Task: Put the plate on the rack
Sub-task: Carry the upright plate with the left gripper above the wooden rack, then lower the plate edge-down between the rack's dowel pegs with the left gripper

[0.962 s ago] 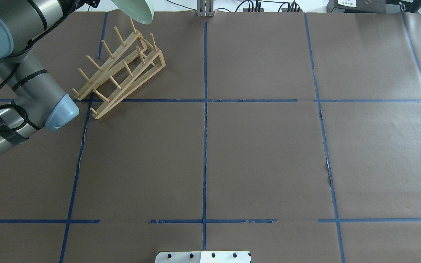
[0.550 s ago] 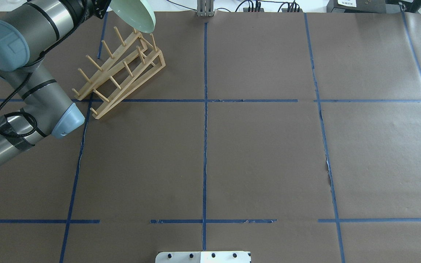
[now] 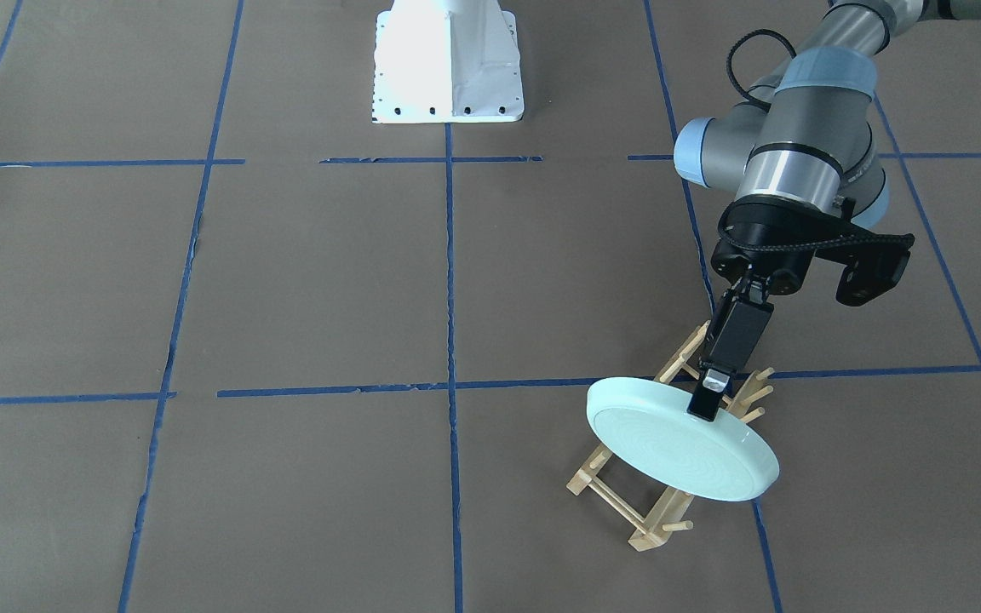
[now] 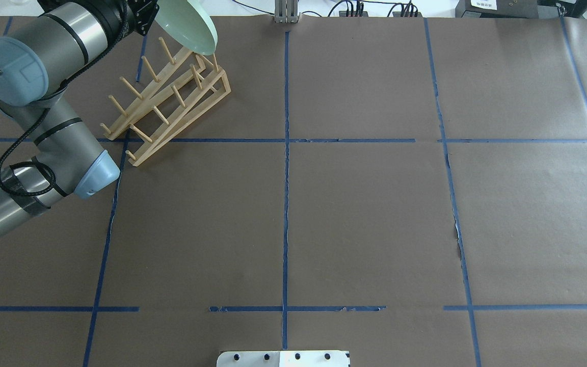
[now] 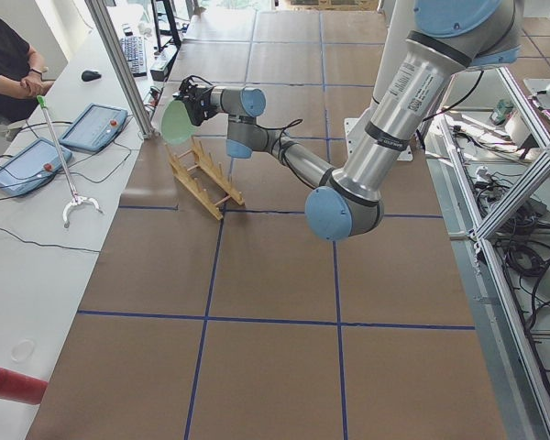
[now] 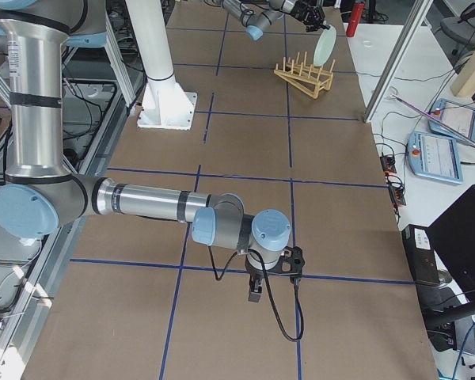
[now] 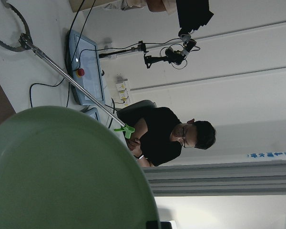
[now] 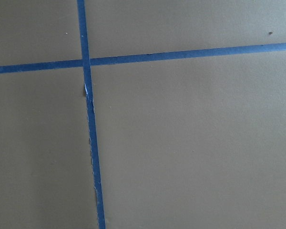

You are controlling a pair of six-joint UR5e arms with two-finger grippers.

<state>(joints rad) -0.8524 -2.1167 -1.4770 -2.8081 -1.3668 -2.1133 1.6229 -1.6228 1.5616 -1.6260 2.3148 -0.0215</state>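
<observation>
My left gripper [image 3: 708, 398] is shut on the rim of the pale mint-green plate [image 3: 678, 449]. It holds the plate tilted in the air over the far, high end of the light wooden rack [image 3: 656, 515]. In the overhead view the plate [image 4: 190, 28] covers the rack's [image 4: 171, 97] last pegs. I cannot tell whether the plate touches the pegs. The plate fills the lower left of the left wrist view [image 7: 62, 176]. My right gripper [image 6: 254, 290] hangs low over the brown paper far from the rack. It shows only in the exterior right view, so I cannot tell its state.
The robot's white base [image 3: 448, 64] stands at the table's middle edge. A seated operator [image 5: 9, 73], pendants [image 5: 96, 128] and a grabber stick [image 5: 60, 156] are on the white bench beyond the rack. Blue tape lines cross the brown paper.
The left arm has brought the plate a little lower and closer to the rack's far end. The rack has not moved.
</observation>
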